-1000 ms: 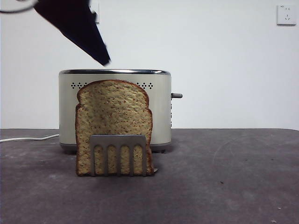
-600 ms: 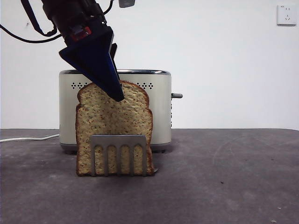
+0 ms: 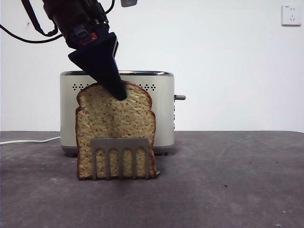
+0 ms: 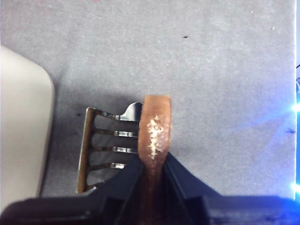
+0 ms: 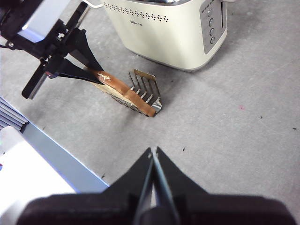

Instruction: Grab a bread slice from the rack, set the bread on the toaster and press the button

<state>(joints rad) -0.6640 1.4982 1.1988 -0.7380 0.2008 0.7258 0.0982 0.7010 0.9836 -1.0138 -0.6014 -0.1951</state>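
The slice of bread (image 3: 116,123) stands upright in the small steel rack (image 3: 119,142), in front of the cream toaster (image 3: 161,109). My left gripper (image 3: 118,95) comes down from the upper left and is shut on the slice's domed top edge. In the left wrist view its jaws press both faces of the brown crust (image 4: 156,126), with the rack (image 4: 101,145) beside it. My right gripper (image 5: 153,152) hangs shut over bare table, well away from the slice (image 5: 124,91) and the toaster (image 5: 164,33).
The toaster's side lever (image 3: 179,97) sticks out to the right, and small round buttons (image 5: 212,28) line its end face. A white cord (image 3: 28,140) trails off left along the table. A wall socket (image 3: 290,15) sits at the upper right.
The left gripper dropped from above the toaster onto the slice's top and closed on it. The slice and rack have shifted slightly towards the front camera.
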